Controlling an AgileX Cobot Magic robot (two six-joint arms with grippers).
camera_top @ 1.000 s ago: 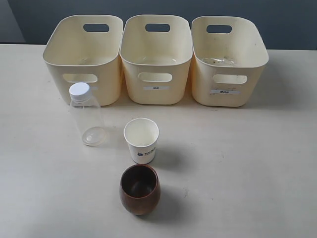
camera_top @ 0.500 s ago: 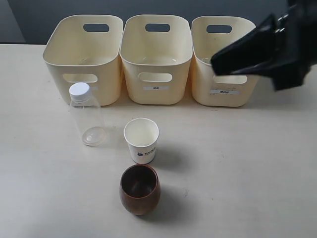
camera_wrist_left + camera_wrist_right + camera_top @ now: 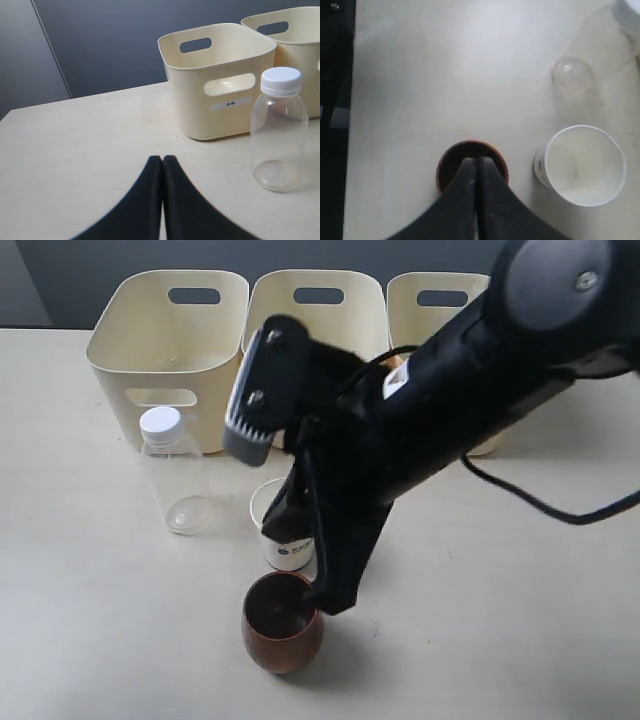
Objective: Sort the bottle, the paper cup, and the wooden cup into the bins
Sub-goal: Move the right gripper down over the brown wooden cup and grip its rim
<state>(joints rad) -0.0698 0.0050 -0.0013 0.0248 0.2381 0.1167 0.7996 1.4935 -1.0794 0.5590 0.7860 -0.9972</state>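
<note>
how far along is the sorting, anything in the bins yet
Done: nothing; the bottle, paper cup and wooden cup all stand on the table in front of the bins. In hand: the right gripper, shut, is at the wooden cup's mouth, with no grip visible. Left: all three items need binning.

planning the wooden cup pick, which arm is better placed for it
Right. The right gripper, jaws shut, hangs over the mouth of the wooden cup; it would need to open first. The left gripper, also shut, sits back from the bottle.
</note>
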